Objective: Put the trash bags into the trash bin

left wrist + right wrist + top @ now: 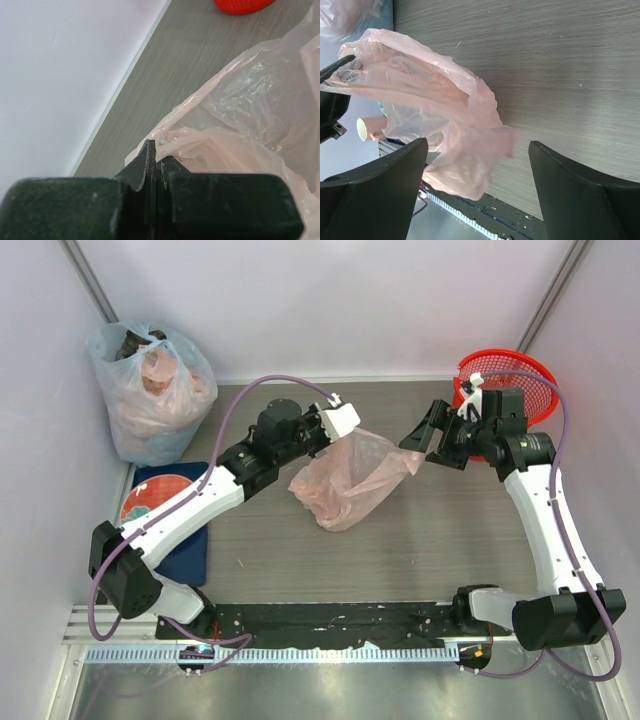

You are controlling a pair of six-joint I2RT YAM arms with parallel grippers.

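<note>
The pale-pink trash bag (348, 480) hangs crumpled over the middle of the table. My left gripper (342, 424) is shut on its upper left edge; the left wrist view shows the closed jaws (156, 150) pinching the film of the bag (240, 110). My right gripper (420, 447) is open at the bag's right end. In the right wrist view a loose fold of the bag (465, 140) lies between my spread fingers (477, 147), nearer the left one, untouched by the right one. The red mesh trash bin (520, 375) stands at the far right, behind my right wrist, and shows in the left wrist view (245, 5).
A bigger bluish-clear bag with pink lumps (150, 390) stands in the far left corner. A round patterned plate (152, 497) lies on a dark blue mat (185, 545) at the left. White walls close the back and sides. A black strip (330, 625) runs along the near edge.
</note>
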